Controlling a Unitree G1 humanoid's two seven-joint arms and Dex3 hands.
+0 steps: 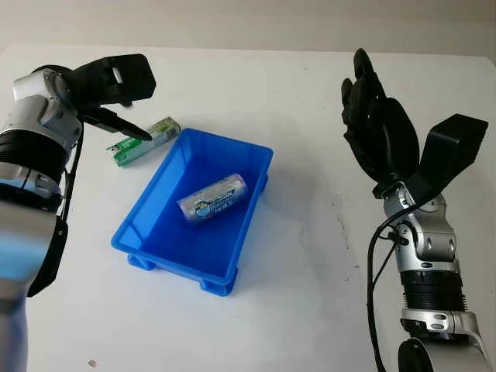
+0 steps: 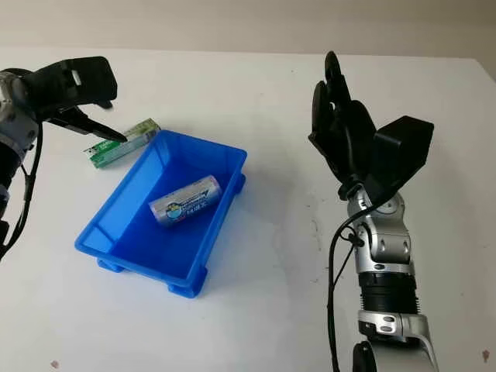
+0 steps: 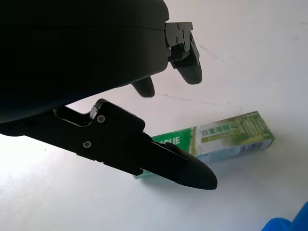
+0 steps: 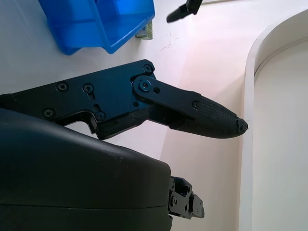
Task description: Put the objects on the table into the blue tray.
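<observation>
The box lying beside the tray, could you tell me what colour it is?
The box is green and white with printed text, clearest in the left wrist view.

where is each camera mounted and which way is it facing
Left eye view: on the head, looking forward and down at the white table, blue tray and the can in it; both arms enter from below.
Right eye view: beside it, same scene; raised open right robot hand.
Left wrist view: on the left wrist, looking past the open left robot hand at the green box on the table.
Right wrist view: on the right wrist, facing back across the table.
Shared: both wrist views catch the blue tray.
</observation>
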